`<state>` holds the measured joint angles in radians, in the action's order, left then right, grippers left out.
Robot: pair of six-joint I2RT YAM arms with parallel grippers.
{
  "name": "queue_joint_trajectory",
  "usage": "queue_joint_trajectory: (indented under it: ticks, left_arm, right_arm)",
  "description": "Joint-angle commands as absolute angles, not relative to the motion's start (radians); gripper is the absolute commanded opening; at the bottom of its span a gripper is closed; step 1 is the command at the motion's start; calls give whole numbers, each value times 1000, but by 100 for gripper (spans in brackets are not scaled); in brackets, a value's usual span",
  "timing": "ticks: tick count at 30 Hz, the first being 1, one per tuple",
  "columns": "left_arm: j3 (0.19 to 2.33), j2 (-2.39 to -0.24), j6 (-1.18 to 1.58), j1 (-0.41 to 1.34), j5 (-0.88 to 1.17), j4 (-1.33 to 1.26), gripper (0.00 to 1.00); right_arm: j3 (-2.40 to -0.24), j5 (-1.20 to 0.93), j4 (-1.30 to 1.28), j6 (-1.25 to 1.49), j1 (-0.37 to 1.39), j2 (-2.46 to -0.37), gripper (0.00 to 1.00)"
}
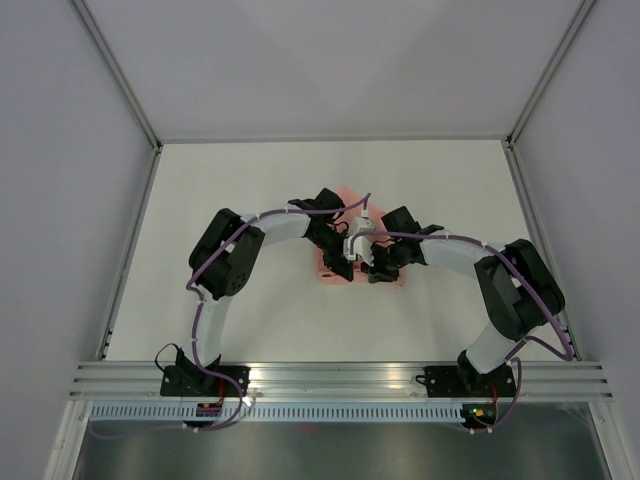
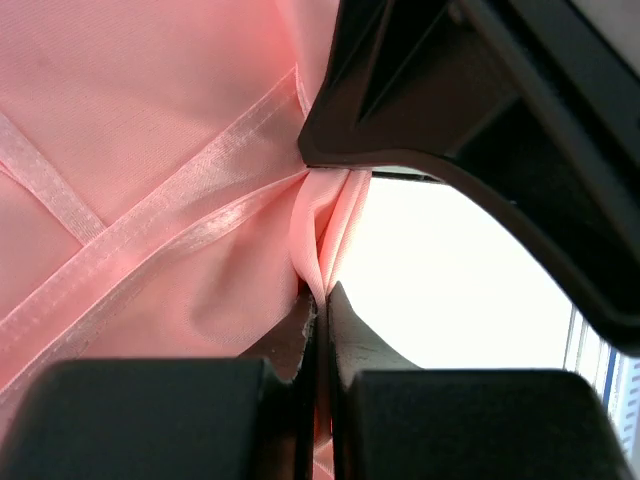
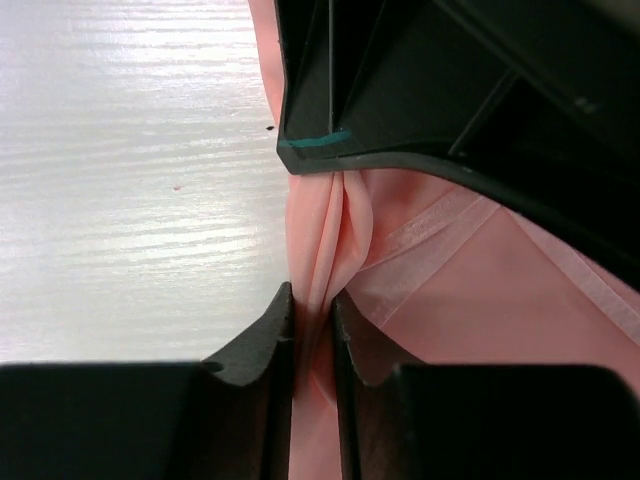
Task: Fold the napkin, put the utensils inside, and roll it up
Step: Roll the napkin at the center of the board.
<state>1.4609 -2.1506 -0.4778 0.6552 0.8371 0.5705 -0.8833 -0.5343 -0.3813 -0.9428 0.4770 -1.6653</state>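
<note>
Your left fingers (image 2: 356,352) and right fingers (image 3: 255,345) each pinch a gathered fold of the napkin (image 2: 150,120) on the white counter (image 3: 130,180).

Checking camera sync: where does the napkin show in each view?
Top external: the napkin lies mid-table, mostly hidden under the arms.
Left wrist: the napkin fills the left side, a pleat pinched by the left gripper.
Right wrist: the napkin fills the right side, a pleat pinched by the right gripper.
Shared landmark: the white table.

A lab test cell: white table (image 1: 220,180), grey panels (image 1: 60,150), aluminium rail (image 1: 340,372).
</note>
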Motion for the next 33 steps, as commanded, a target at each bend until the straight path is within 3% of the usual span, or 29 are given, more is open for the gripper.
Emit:
queue_joint_trajectory:
  ticks: [1, 3, 5, 9, 16, 27, 33]
  left_arm:
    - [1457, -2191, -512, 658, 807, 603, 2]
    - [1457, -2191, -508, 660, 802, 604, 2]
    - [1462, -2194, -500, 658, 801, 604, 2]
    - [1473, -2197, -460, 655, 807, 601, 3]
    - [1431, -2166, -370, 634, 857, 520, 12]
    - [1279, -2060, -123, 597, 865, 172, 28]
    - [1172, -1984, -49, 575, 809, 6, 29]
  right_arm:
    - [-905, -525, -393, -965, 472, -1663, 19]
    - [-904, -523, -406, -962, 472, -1664, 10]
    - [-908, -525, -422, -954, 472, -1666, 8]
    - [-963, -564, -506, -948, 448, -1712, 7]
    - [-1097, -659, -687, -985, 379, -1844, 3]
    - [-1218, -709, -856, -1046, 348, -1982, 0]
    - [-1253, -718, -910, -1068, 336, -2034, 0]
